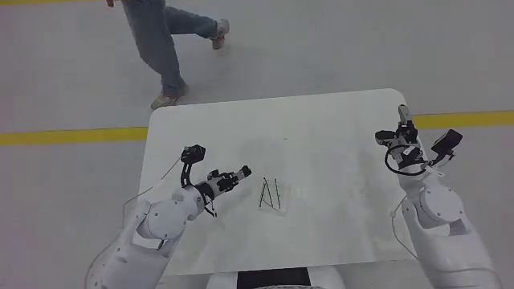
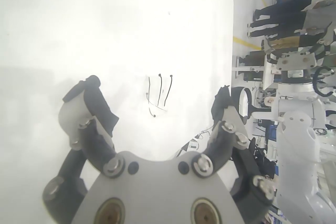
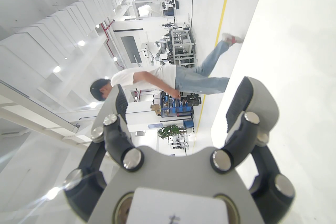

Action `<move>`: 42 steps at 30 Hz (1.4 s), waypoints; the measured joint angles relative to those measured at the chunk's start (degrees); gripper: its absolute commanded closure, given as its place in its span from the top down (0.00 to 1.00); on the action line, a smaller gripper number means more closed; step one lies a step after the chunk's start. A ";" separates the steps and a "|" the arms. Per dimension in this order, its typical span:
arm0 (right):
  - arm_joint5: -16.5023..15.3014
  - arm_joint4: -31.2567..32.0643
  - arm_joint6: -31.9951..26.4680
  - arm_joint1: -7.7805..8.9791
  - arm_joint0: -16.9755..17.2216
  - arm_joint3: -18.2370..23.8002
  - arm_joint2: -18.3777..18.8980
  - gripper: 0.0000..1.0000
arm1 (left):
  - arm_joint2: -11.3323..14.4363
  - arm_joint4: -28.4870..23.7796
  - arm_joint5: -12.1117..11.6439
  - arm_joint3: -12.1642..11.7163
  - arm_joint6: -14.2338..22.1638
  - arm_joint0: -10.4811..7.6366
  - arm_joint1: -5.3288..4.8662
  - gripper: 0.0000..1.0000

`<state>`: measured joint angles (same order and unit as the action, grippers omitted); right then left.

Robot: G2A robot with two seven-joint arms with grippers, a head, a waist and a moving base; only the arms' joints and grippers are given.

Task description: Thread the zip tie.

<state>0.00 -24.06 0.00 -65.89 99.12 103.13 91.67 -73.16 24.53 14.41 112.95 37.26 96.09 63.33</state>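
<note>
**Left side.** The left gripper [image 1: 218, 164] sits over the front-left part of the white table [image 1: 337, 128], aimed across the surface toward the table's middle. Its jaws are spread wide and nothing is held between them. In the left wrist view the same gripper [image 2: 157, 86] shows 2 dark fingers [image 2: 98, 101] far apart, with bare tabletop [image 2: 105, 25] between them.

**Centre.** The zip ties [image 1: 271, 194] lie flat on the table near its front-centre, just right of the left gripper and clear of it. They are thin black strands in a loose cluster, roughly parallel and running away from the robot. The left wrist view shows the zip ties [image 2: 168, 91] ahead of the fingertips, within the span of the open jaws but touching neither finger. At least 3 strands can be made out there, each with a small head at an end. A further curved strand crosses their near ends, and the exact count cannot be told. No tie appears looped or threaded.

**Right side.** The right gripper [image 1: 428, 125] is at the table's right edge, toward the far corner and well apart from the zip ties. The right wrist view shows this gripper [image 3: 181, 92] with its ribbed pads [image 3: 122, 101] spread wide and nothing between them.
</note>
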 measured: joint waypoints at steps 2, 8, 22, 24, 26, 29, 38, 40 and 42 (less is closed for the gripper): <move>0.00 0.00 0.00 0.00 0.00 0.00 0.00 1.00 | 0.00 0.00 0.00 0.00 0.00 0.00 0.00 1.00; 0.00 0.00 0.00 0.00 0.00 0.00 0.00 1.00 | 0.00 0.00 0.00 0.00 0.00 0.00 0.00 1.00; 0.00 0.00 0.00 0.00 0.00 0.00 0.00 1.00 | 0.00 0.00 0.00 0.00 0.00 0.00 0.00 1.00; 0.00 0.00 0.00 0.00 0.00 0.00 0.00 1.00 | 0.00 0.00 0.00 0.00 0.00 0.00 0.00 1.00; 0.00 0.00 0.00 0.00 0.00 0.00 0.00 1.00 | 0.00 0.00 0.00 0.00 0.00 0.00 0.00 1.00; 0.00 0.00 0.00 0.00 0.00 0.00 0.00 1.00 | 0.00 0.00 0.00 0.00 0.00 0.00 0.00 1.00; 0.00 0.00 0.00 0.00 0.00 0.00 0.00 1.00 | 6.99 5.77 2.54 1.67 4.95 -4.63 0.25 1.00; 0.00 0.00 0.00 0.00 0.00 0.00 0.00 1.00 | 8.97 7.35 4.34 1.55 5.40 -5.93 0.44 1.00; 0.00 0.00 0.00 0.00 0.00 0.00 0.00 1.00 | 10.37 8.94 5.15 1.42 5.38 -6.87 0.55 1.00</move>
<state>0.00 -24.06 0.00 -65.89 99.12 103.13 91.67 -62.80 33.47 19.56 114.37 42.64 89.22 63.88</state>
